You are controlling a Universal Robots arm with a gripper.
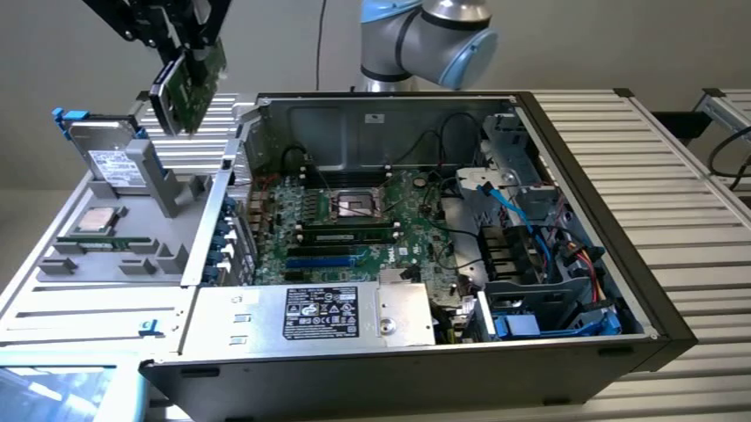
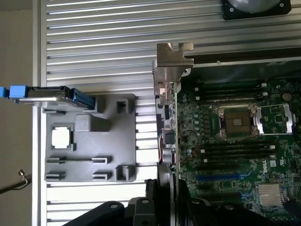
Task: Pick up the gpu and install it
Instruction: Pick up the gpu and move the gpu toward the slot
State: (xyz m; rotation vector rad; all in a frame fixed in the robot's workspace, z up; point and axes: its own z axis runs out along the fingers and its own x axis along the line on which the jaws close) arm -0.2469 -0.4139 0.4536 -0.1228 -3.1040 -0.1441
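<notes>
The gpu [image 1: 188, 83] is held clamped in the gripper [image 1: 178, 46], clear of the grey tray [image 1: 105, 255]; it is judged light, stiff and fragile, best gripped at the board edges

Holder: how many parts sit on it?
3 on the holder: the drive standing upright at the far end, the CPU lying flat in front of it, a RAM stick beside the CPU. Nothing seems hidden.

Oblique exterior, top-down wrist, both on motherboard [image 1: 411, 246].
</notes>
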